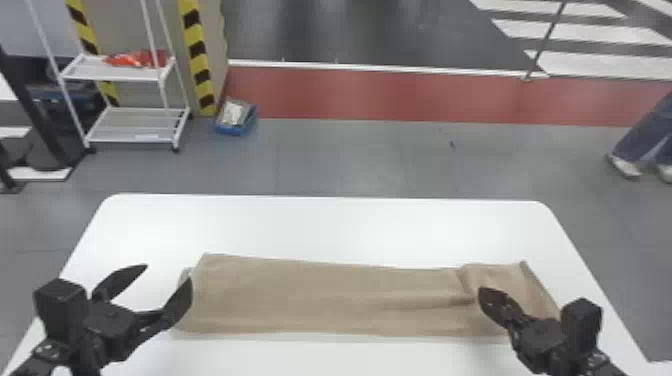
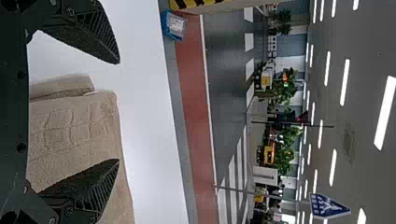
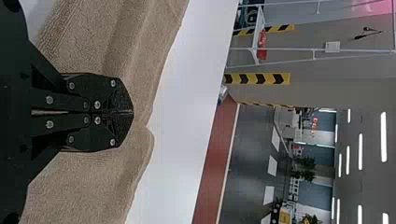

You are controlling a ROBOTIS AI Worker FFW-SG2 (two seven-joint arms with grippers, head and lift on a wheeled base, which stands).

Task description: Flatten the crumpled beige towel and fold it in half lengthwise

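Observation:
In the head view my left gripper (image 1: 167,277) is open at the towel's left end, one finger over its edge and the other above bare table. The left wrist view has this gripper (image 2: 116,112) with its fingers wide apart and a small folded flap between them. The beige towel (image 1: 320,300) lies as a long strip across the table, mostly flat, with creases and a raised fold toward its right end. Over that right part is my right gripper (image 1: 482,295). In the right wrist view the right gripper (image 3: 132,112) is shut, its fingers pressed together over the towel (image 3: 88,182).
The white table (image 1: 320,225) has rounded far corners. Beyond it on the floor stand a white rack (image 1: 135,125) and a blue box (image 1: 236,117).

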